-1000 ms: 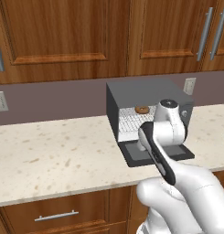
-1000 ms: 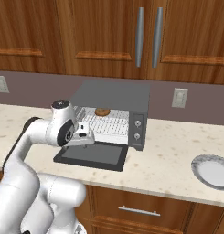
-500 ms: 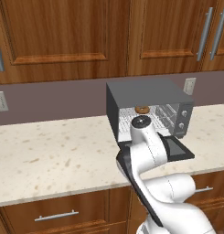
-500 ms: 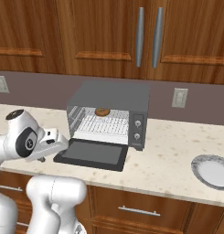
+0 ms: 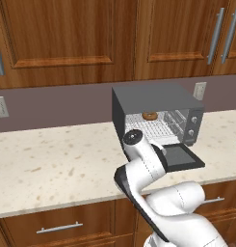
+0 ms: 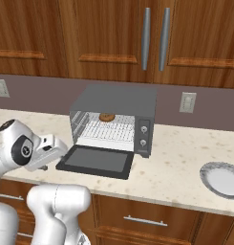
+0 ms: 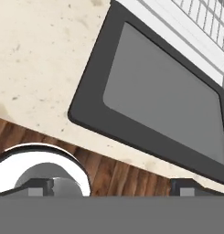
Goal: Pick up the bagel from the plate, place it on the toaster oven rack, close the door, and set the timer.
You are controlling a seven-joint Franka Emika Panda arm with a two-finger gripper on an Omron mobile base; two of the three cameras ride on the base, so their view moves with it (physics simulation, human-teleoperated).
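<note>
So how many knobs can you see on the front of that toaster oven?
2, both on the toaster oven's right front panel: the upper knob and the lower knob directly beneath it. The left base view is too small to confirm any more.

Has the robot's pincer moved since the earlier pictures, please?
Yes. In the right base view the pincer has drawn back from the dark grey toaster oven's opening, now low beside the left corner of its flat dark door.
</note>
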